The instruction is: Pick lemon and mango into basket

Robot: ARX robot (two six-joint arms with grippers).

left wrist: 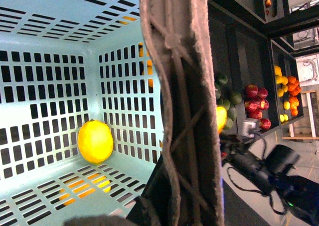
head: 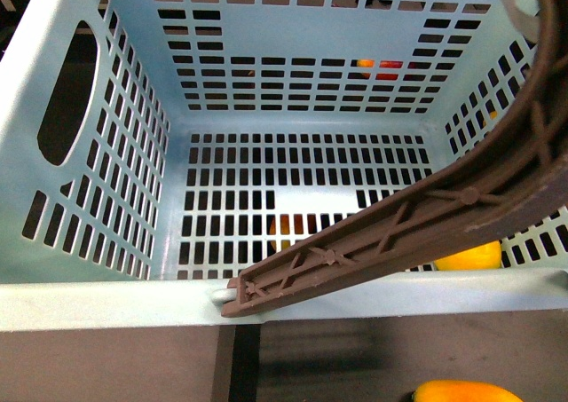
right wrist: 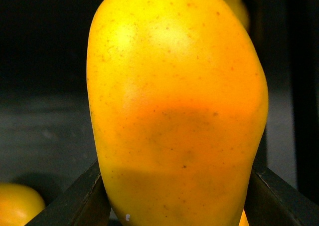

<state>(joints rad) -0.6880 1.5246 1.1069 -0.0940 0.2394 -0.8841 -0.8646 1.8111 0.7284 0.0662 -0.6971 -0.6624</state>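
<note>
Front view: the basket (head: 89, 295) seen from above, its brown handle (head: 373, 242) slanting across the right half of the opening; neither arm shows. Left wrist view: the lemon (left wrist: 94, 141) already inside the basket, low against a slotted wall; whether the left gripper is open or closed cannot be told. Right wrist view: the mango (right wrist: 174, 111) clamped between the dark fingers (right wrist: 79, 201) of the right gripper (right wrist: 174, 186), outside the basket, with other yellow fruit (right wrist: 15, 206) just beside it. Likely hazards: the smooth, broad mango slipping from a low, narrow hold; neighbouring fruit being dislodged on lifting; the mango or arm striking the handle on entry.
</note>
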